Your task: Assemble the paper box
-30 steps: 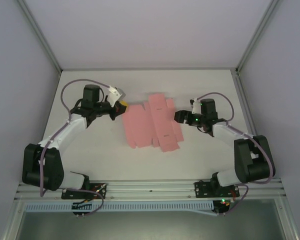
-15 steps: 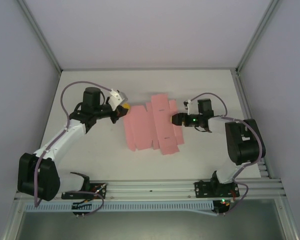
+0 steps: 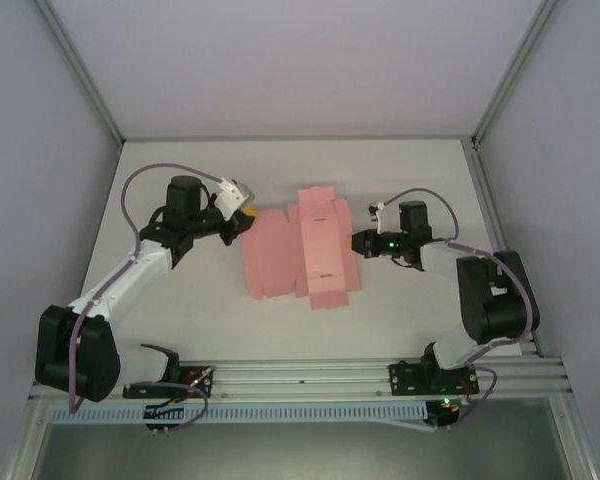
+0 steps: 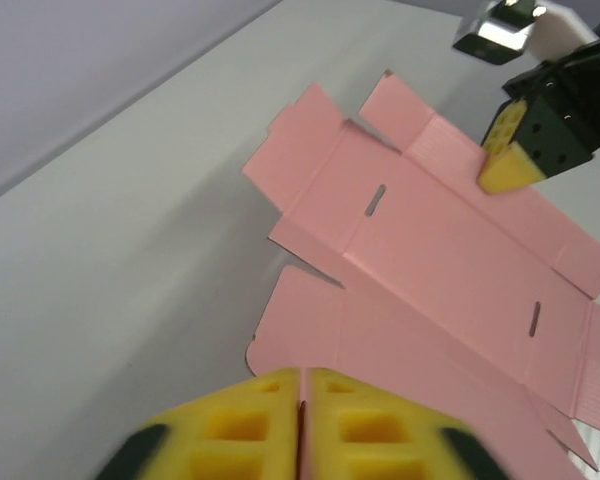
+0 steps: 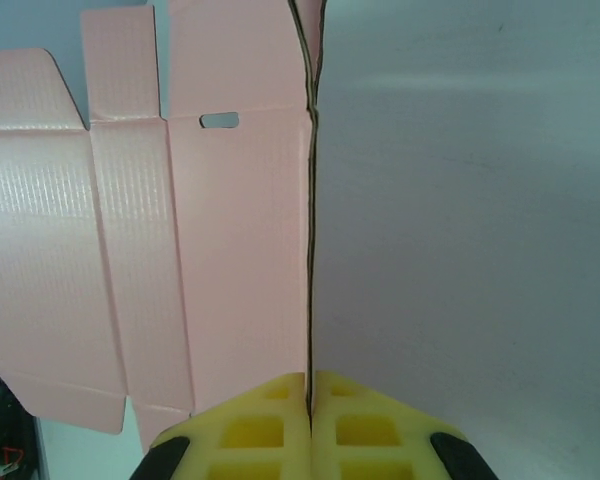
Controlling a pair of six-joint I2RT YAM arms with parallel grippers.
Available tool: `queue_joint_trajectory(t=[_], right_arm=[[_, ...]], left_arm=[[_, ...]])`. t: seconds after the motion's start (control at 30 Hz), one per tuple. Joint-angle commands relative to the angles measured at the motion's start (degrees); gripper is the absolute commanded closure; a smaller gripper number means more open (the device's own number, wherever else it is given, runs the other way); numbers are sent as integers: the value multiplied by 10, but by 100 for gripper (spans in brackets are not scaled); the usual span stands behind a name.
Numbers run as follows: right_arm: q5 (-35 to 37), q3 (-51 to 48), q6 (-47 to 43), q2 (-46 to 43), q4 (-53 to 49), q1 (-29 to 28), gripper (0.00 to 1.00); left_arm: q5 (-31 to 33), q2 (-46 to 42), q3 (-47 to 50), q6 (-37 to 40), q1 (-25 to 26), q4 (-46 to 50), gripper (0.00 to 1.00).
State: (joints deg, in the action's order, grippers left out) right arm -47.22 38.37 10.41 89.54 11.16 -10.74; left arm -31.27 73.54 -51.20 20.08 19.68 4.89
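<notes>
While left end effector [image 4: 300, 390] is closed, right end effector [image 5: 309, 395] pinches creased paper box [image 3: 300, 250].

The desk [image 3: 180, 300] is a plain, pale grey-white surface without any pattern. It fills the floor of the cell, from the metal rail at the near edge up to the far wall, and the side walls close it left and right.

Directly on it lies one thing, the paper box [image 3: 300, 250]. It sits near the middle of the desk, a little toward the far side. The left wrist view shows the desk [image 4: 130, 250] under it and the paper box [image 4: 430, 250] as a pink creased cutout, spread out, with flaps at its ends and two small slots.
</notes>
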Motion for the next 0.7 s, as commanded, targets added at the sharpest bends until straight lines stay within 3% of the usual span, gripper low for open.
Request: queue_joint_trajectory(t=[0.0,0.03,0.07,0.17,0.3,0.47,0.67], right_arm=[[55,31,-51,-27,-79,-7,100],[94,48,-80,-35,-122,-19,100],[134,64,-104,-44,-153,-32,100],[277,101,-171,-70,-230,-92,98],[405,122,-233,-105,-238,-159,98],[549,113,-305,-152,-161,-226,98],[670,69,-440,-181,-38,-305,96]], left_arm=[[52,-2,9,-41,4,-21,33],[61,-2,12,-51,4,-24,9],[66,-4,13,-57,4,-25,0],[90,-8,13,-89,3,-34,0],[121,-10,-3,-150,3,-44,0],[112,-13,-32,-217,4,-47,0],[87,-10,-55,-274,3,-57,0]])
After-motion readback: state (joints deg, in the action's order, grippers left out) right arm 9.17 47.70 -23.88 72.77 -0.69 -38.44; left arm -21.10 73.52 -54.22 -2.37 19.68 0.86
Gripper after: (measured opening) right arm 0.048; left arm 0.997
